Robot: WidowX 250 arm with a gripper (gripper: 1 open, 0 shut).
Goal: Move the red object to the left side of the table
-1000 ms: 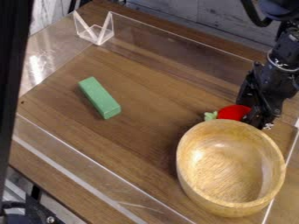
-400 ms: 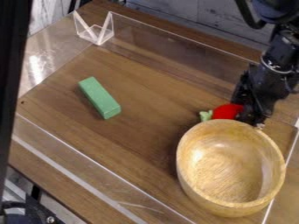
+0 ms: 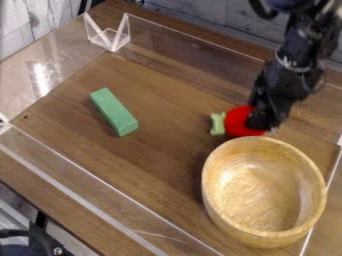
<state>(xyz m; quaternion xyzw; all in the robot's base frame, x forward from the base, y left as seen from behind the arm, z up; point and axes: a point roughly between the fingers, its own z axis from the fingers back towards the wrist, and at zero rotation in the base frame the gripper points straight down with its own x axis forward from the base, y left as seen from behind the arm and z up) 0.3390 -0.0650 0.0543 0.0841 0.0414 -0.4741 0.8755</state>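
The red object [image 3: 239, 120] is a small round red toy fruit with a green leafy piece [image 3: 217, 123] on its left. It hangs just above the table [image 3: 160, 150], right of centre and beyond the bowl's far rim. My black gripper [image 3: 254, 117] comes down on it from above and stands shut on it. The fingers hide the fruit's right side.
A large wooden bowl [image 3: 265, 190] fills the front right corner, close under the gripper. A long green block [image 3: 114, 111] lies left of centre. Low clear plastic walls [image 3: 201, 45] edge the tabletop, with a clear stand [image 3: 107, 32] at the back left.
The gripper has closed on the red fruit and carried it left and slightly up, away from the right wall. The arm now leans further over the table.
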